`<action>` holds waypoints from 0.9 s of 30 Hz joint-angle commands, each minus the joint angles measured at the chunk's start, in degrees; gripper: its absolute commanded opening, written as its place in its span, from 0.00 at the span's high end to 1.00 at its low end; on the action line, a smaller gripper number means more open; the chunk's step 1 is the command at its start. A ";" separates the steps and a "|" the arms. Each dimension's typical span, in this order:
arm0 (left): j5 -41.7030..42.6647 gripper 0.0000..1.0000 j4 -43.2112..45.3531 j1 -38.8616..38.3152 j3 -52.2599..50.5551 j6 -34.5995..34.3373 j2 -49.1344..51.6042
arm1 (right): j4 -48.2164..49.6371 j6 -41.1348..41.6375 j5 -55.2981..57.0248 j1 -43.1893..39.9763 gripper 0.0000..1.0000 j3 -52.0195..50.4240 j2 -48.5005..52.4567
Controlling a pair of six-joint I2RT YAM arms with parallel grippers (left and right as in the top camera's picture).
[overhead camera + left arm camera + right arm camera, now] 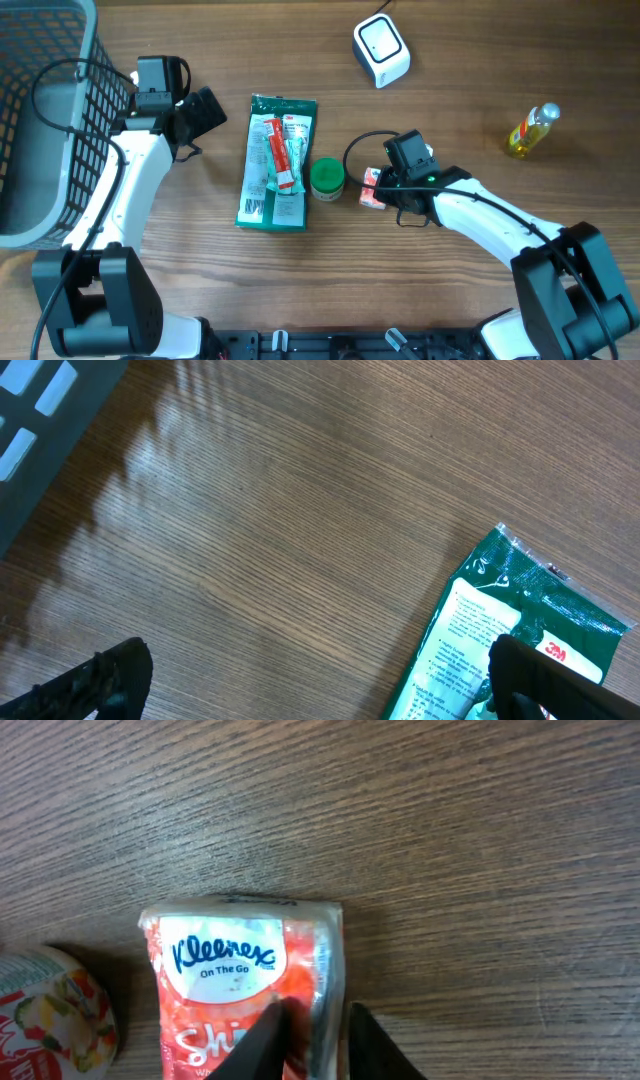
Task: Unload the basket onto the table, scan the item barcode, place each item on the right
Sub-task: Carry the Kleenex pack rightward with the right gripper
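Near the worktop centre, right gripper pinching the Kleenex tissue pack's edge, left gripper spread wide beside green packet.

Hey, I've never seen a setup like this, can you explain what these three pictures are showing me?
Two robot arms work at a wooden table. One picture looks down from above; the other two come from cameras on each wrist. On the table lie a green packet, a small green-lidded tub, a tissue pack, a yellow bottle and a white scanner; a grey basket stands at the left. The right hand is pinching the edge of the tissue pack. The left hand is open and empty, near the green packet.
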 commanded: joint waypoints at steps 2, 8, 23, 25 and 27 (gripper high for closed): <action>0.28 0.00 0.02 0.15 0.74 0.28 -0.68 | -0.70 0.35 -1.57 0.09 0.81 -0.57 2.29; 0.28 0.00 0.00 0.15 0.74 0.28 -0.68 | 0.35 3.10 -0.61 -0.22 0.89 -0.92 4.79; 0.28 0.00 0.02 0.15 0.74 0.28 -0.68 | 0.52 -8.09 -24.83 -9.70 0.96 -0.94 4.92; 0.28 0.00 0.02 0.15 0.74 0.28 -0.68 | 0.59 -13.68 -35.41 -13.86 0.96 -0.94 4.46; 0.28 0.00 0.02 0.15 0.74 0.28 -0.68 | 0.31 -22.45 -51.65 -19.39 0.96 -0.94 4.37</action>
